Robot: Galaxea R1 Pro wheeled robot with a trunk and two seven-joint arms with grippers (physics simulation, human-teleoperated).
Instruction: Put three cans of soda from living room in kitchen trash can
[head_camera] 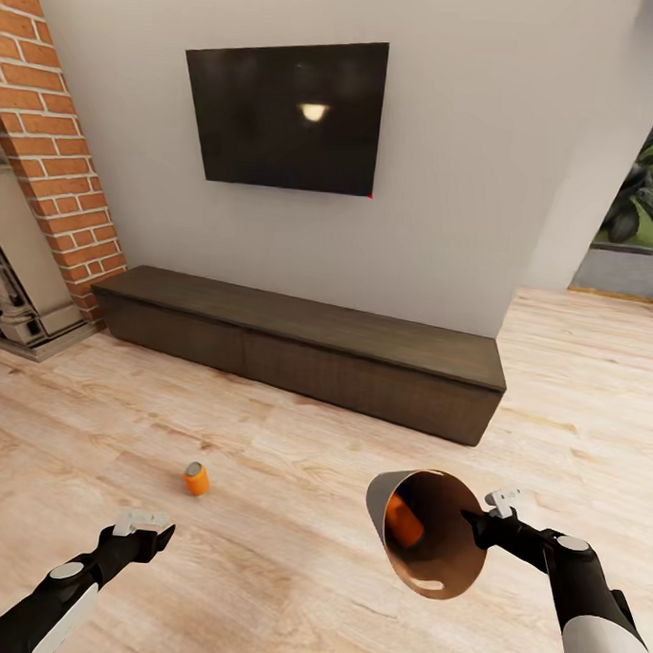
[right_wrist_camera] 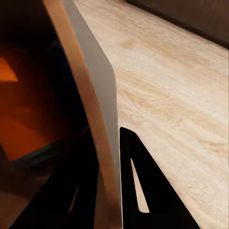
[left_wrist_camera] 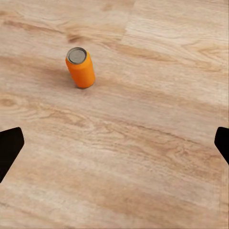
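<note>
Grippers come first, low in the head view. The left gripper (head_camera: 148, 526) hangs above the wooden floor (head_camera: 286, 554) with nothing in it; in the left wrist view its two dark fingertips (left_wrist_camera: 9, 148) sit far apart at the picture's edges, so it stands wide open. The right gripper (head_camera: 479, 521) is closed on the wall of the tash can (head_camera: 431, 533), which it holds off the floor, tipped on its side so that the mouth faces the camera. The right wrist view shows this grip close up: one finger (right_wrist_camera: 143, 191) lies against the grey outside of the rim (right_wrist_camera: 98, 105) and the other is inside, against the tan-brown lining.

Inside the bin an orange can (head_camera: 404, 522) lies against the wall. In the right wrist view it shows as a broad orange patch (right_wrist_camera: 24, 114), with a dark blue shape beside it that is too close and too shadowed to make out for certain.

A little farther on, ahead of the left gripper and slightly toward the robot's right, another orange soda can (head_camera: 196, 478) stands on the floor, well apart from the fingers. The left wrist view shows it upright, silvery top up (left_wrist_camera: 80, 67), alone on the boards.

Beyond it, a long dark low cabinet (head_camera: 306, 349) runs along the pale wall, with a black TV (head_camera: 285, 114) mounted above. A red brick fireplace (head_camera: 53, 159) rises at the far left, and green plants (head_camera: 650, 190) show through an opening at the far right.
</note>
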